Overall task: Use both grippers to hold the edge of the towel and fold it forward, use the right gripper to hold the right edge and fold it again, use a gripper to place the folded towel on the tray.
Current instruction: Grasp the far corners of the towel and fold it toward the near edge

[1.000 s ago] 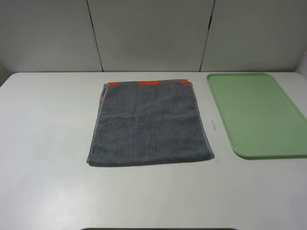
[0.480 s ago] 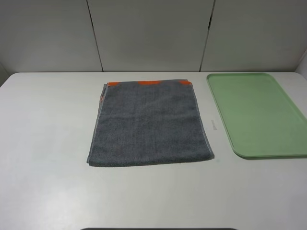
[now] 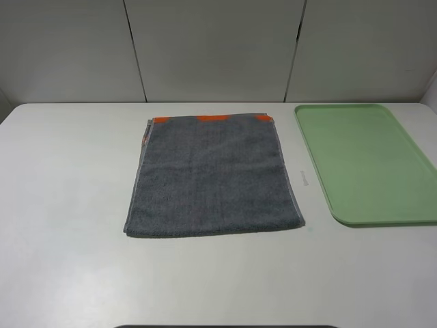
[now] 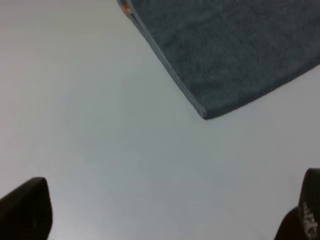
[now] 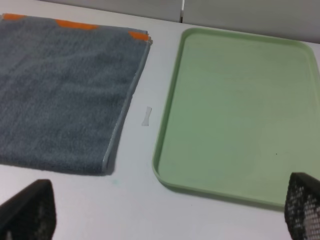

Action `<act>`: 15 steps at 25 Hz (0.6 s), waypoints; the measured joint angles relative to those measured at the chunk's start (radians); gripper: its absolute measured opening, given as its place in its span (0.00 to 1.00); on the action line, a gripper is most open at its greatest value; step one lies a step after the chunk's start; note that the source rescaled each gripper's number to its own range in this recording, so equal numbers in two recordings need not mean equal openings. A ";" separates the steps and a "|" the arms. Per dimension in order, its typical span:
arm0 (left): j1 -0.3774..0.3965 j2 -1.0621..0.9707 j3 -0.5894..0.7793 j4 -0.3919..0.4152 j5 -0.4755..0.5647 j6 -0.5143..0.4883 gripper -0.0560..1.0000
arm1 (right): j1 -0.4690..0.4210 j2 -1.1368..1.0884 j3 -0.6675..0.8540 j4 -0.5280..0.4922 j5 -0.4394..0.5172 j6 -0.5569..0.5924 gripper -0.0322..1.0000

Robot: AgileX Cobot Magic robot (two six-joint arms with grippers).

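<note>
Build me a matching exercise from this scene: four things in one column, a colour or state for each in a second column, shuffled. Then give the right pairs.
Column one:
1. towel
2. tray
3. table
4. left gripper

Column two:
A. open, holding nothing
B. pale green
C. white
D. dark grey, with orange along the far edge

Pairs: 1-D, 2-B, 3-C, 4-A.

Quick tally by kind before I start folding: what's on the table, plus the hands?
towel: 1
tray: 1
small white strip: 1
hands: 2, left hand and right hand, both open
Total: 5
</note>
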State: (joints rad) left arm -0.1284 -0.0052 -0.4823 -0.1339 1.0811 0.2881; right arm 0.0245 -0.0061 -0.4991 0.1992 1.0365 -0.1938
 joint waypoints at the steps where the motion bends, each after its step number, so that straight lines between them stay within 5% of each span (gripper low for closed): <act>1: 0.000 0.000 0.000 0.000 0.000 0.000 1.00 | 0.000 0.000 0.000 0.000 0.000 0.000 1.00; 15: 0.000 0.007 -0.030 0.000 0.018 0.000 1.00 | 0.000 0.040 -0.024 0.010 0.001 0.026 1.00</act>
State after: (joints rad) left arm -0.1284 0.0022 -0.5128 -0.1339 1.0994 0.2881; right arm 0.0245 0.0340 -0.5234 0.2092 1.0372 -0.1673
